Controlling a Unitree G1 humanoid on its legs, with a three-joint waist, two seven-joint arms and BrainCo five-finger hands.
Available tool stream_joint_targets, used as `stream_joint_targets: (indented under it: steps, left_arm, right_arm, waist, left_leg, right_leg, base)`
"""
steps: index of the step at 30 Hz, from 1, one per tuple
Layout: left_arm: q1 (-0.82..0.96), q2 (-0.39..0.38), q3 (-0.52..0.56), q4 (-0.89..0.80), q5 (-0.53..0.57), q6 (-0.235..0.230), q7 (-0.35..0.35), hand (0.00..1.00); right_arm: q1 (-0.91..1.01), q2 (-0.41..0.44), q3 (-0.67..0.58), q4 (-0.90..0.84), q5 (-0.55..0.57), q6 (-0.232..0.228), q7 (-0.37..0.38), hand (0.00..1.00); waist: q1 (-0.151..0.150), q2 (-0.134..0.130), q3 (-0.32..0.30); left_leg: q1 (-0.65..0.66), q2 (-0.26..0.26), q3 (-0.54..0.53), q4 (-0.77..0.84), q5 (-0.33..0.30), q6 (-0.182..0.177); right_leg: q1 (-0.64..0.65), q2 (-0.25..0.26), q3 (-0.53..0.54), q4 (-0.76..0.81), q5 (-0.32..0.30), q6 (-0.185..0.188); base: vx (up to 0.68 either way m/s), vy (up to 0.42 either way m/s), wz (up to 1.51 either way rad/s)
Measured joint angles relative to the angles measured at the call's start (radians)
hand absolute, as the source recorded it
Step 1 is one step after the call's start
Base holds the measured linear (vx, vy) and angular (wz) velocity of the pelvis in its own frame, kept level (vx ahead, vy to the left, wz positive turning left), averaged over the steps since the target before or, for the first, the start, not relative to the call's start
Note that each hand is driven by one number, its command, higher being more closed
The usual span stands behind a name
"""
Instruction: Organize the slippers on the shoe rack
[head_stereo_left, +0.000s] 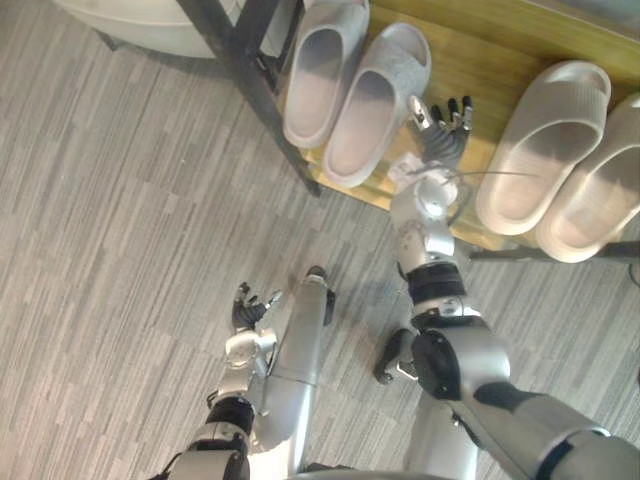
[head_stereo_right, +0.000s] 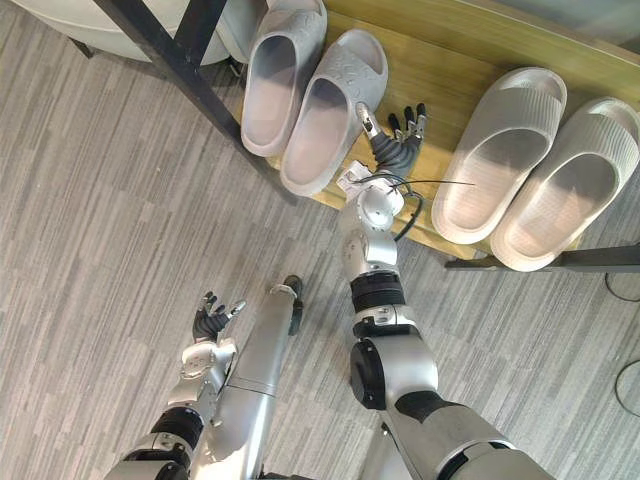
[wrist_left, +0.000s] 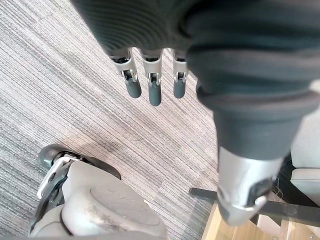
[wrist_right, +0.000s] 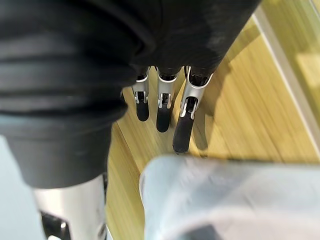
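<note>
**Desk:** Where are the fingers?

**Me:** On my right hand (head_stereo_left: 445, 135) the fingers (head_stereo_left: 465, 108) are straight and fanned apart, gripping nothing. The right wrist view shows them just above the bare wooden shelf (head_stereo_left: 480, 60).

**Desk:** And the slippers?

**Me:** All on that shelf. From the fingertips, the grey slipper (head_stereo_left: 375, 100) lies at nine o'clock, just beside the thumb. I can't tell whether they touch. The second grey slipper (head_stereo_left: 320, 70) sits beyond it, side against side. The pale slippers (head_stereo_left: 545, 145) are at three o'clock, apart from the hand.

**Desk:** Long axis?

**Me:** Each one runs from one o'clock, toes toward the back of the shelf, to seven o'clock, heels overhanging the front edge. I judge the next move is either a push along that line or a sideways nudge of the grey slipper.

**Desk:** Which arm?

**Me:** The right, clearly. My left hand (head_stereo_left: 250, 308) hangs low at seven o'clock over the floor (head_stereo_left: 100, 250), fingers loose and empty, well apart from the rack.
</note>
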Motion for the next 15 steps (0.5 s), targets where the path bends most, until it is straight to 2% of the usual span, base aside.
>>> stream_joint_targets:
  steps: [5,8,9,15]
  left_arm:
    - [0.003,0.001,0.038,0.01,-0.016,-0.001,-0.006,0.0]
    - [0.003,0.023,0.04,0.014,-0.016,-0.002,-0.006,0.0]
    - [0.003,0.032,0.044,0.014,-0.016,-0.002,-0.006,0.0]
    - [0.021,0.042,0.065,0.008,-0.014,0.0,-0.007,0.0]
  right_arm:
    - [0.011,-0.039,0.001,-0.001,-0.033,0.013,-0.025,0.0]
    - [0.021,-0.052,0.019,-0.015,-0.079,0.024,-0.041,0.0]
    - [0.045,-0.052,0.045,-0.067,-0.115,0.034,-0.053,0.0]
    - [0.197,-0.046,0.19,-0.281,-0.25,0.043,-0.048,0.0]
  waist:
    - [-0.014,-0.011,0.007]
    - [-0.026,-0.034,0.022]
    - [-0.032,-0.044,0.035]
    - [-0.049,-0.057,0.052]
  left_leg:
    - [0.006,0.012,0.005,0.0,0.0,0.0]
    - [0.012,0.017,0.013,0.0,0.0,0.001]
    - [0.018,0.018,0.016,0.0,0.0,0.001]
    - [0.08,0.03,0.038,-0.013,-0.007,0.014]
  right_leg:
    - [0.002,0.007,0.004,-0.007,0.01,0.006]
    - [0.002,0.009,0.011,-0.008,0.012,0.007]
    - [0.006,0.009,0.015,-0.008,0.013,0.007]
    - [0.064,0.01,0.024,-0.028,0.016,0.013]
  base:
    - [-0.02,0.007,-0.08]
    - [-0.02,0.007,-0.07]
    - [0.0,0.0,0.0]
    - [0.0,0.003,-0.04]
